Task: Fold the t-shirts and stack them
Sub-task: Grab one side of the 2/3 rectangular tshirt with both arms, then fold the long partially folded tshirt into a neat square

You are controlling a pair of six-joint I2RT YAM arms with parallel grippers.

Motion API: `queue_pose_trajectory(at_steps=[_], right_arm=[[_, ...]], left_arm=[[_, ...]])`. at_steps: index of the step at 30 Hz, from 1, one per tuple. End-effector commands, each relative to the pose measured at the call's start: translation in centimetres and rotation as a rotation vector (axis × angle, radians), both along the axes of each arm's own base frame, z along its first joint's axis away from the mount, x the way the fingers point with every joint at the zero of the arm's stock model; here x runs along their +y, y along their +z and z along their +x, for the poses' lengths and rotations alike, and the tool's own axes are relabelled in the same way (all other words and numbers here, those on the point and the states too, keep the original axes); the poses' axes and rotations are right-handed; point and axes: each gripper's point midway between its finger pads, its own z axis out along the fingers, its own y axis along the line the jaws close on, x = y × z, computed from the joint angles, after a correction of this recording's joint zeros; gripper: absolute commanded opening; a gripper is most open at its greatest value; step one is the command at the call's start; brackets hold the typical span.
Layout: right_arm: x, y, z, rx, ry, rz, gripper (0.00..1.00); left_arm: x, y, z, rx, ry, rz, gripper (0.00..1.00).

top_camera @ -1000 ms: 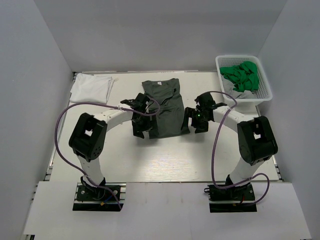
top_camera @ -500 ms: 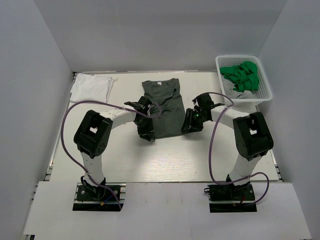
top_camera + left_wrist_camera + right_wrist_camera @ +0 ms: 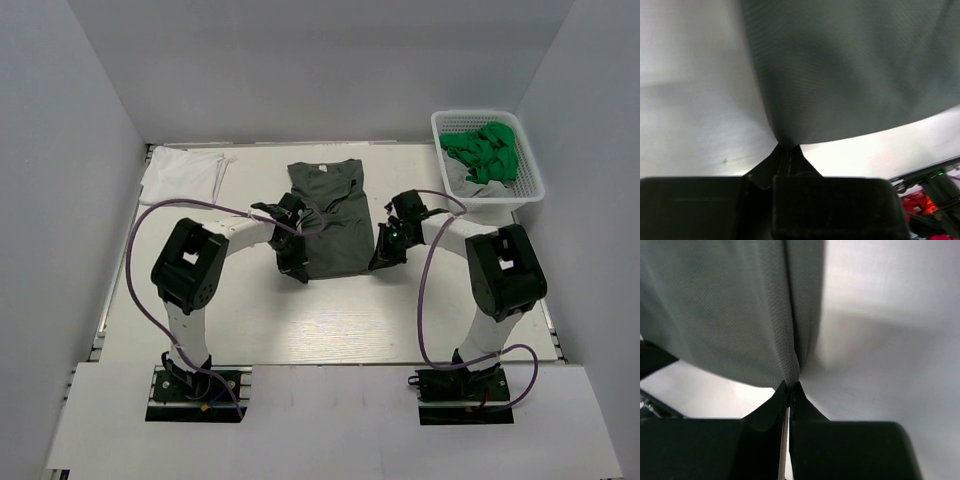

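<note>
The dark olive-grey t-shirt (image 3: 330, 215) lies in the middle of the table, folded narrow, its neck at the far end. My left gripper (image 3: 299, 272) is shut on its near left corner; in the left wrist view the cloth (image 3: 850, 70) runs into the closed tips (image 3: 786, 148). My right gripper (image 3: 379, 262) is shut on the near right corner, where the right wrist view shows the fabric (image 3: 730, 310) pinched between the tips (image 3: 791, 385). The white t-shirt (image 3: 183, 175) lies folded at the far left.
A white basket (image 3: 530, 170) holding green cloth (image 3: 483, 150) stands at the far right corner. Grey walls close in the table on three sides. Purple cables loop from both arms.
Both grippers have gone from open to shut on the near corners of the olive-grey t-shirt. The arms have drawn in toward the shirt's hem.
</note>
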Motion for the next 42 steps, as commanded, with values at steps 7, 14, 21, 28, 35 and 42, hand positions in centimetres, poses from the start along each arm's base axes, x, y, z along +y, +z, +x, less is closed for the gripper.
queue_pose_trajectory(at_steps=[7,14,21,28,35,42], right_arm=[[-2.1,4.9,-10.2,0.126,0.137,0.017,0.0],[-2.3,8.9,-18.2,0.22,0.295,0.139,0.0],[-1.3,14.6,-23.1,0.242,0.411,0.328,0.0],[-0.8,16.6,-23.6,0.231,0.425,0.405,0.0],[-0.2,16.5,-20.6,0.191,0.383,0.335,0.0],[0.1,16.6,-15.4,0.049,0.302,0.218,0.0]], left_arm=[[2.6,4.7,-8.3,0.11,-0.109,0.027,0.0],[2.6,11.1,-13.8,0.179,-0.175,-0.066,0.0],[1.9,18.5,-15.5,0.106,-0.128,-0.203,0.0],[1.6,20.2,-14.8,0.059,-0.122,-0.226,0.0],[1.0,19.7,-11.3,-0.05,-0.111,-0.199,0.0],[0.6,19.1,-6.9,-0.15,-0.081,-0.109,0.0]])
